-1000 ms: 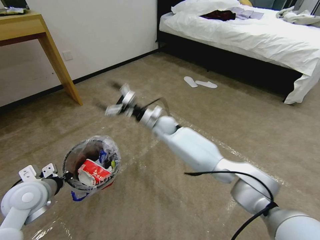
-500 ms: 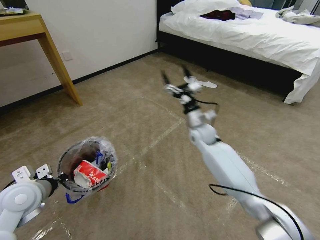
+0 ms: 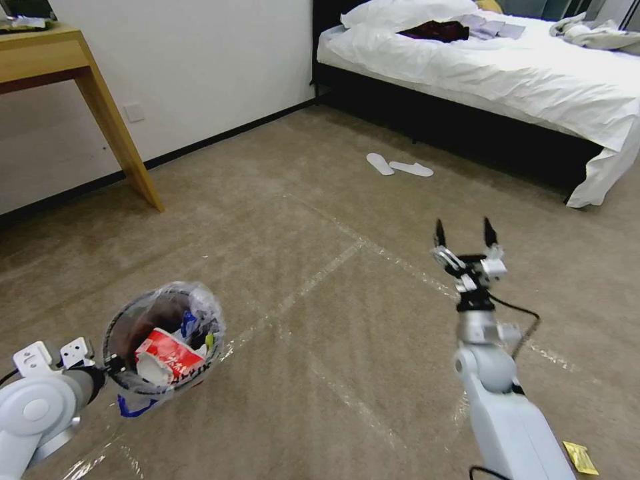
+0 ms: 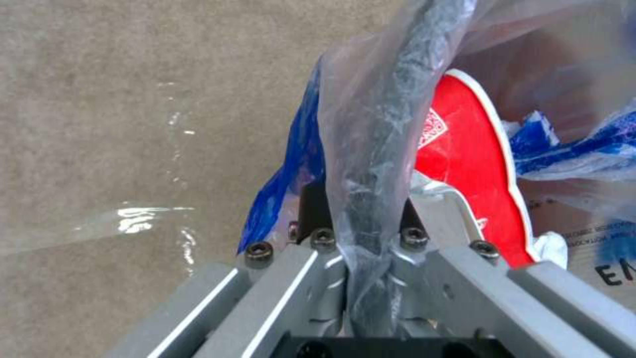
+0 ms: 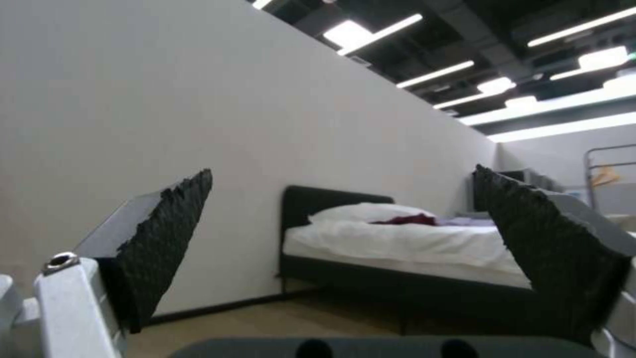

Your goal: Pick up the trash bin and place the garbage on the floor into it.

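Note:
My left gripper (image 3: 110, 365) is shut on the rim of the trash bin (image 3: 115, 327) and holds it above the floor (image 3: 320, 220) at the lower left. The left wrist view shows its jaws (image 4: 361, 219) pinching the dark rim and the clear bag liner (image 4: 371, 114). Garbage lies inside the bin: a red-and-white carton (image 3: 167, 357) (image 4: 464, 159) and some blue plastic (image 4: 570, 149). My right gripper (image 3: 465, 235) is open and holds nothing. It points upward over the carpet at the right, and its pads (image 5: 166, 223) frame the bed. A small yellow packet (image 3: 579, 457) lies on the carpet beside the right arm.
A bed (image 3: 507, 73) with white sheets stands at the back right, with a pair of white slippers (image 3: 399, 165) on the carpet before it. A wooden table (image 3: 100, 100) stands by the wall at the back left. Shiny tape lines (image 3: 333, 260) cross the carpet.
My right arm has swung from beyond the bin out to the right and drawn back, its gripper now pointing up. The bin in my left gripper has moved slightly to the left.

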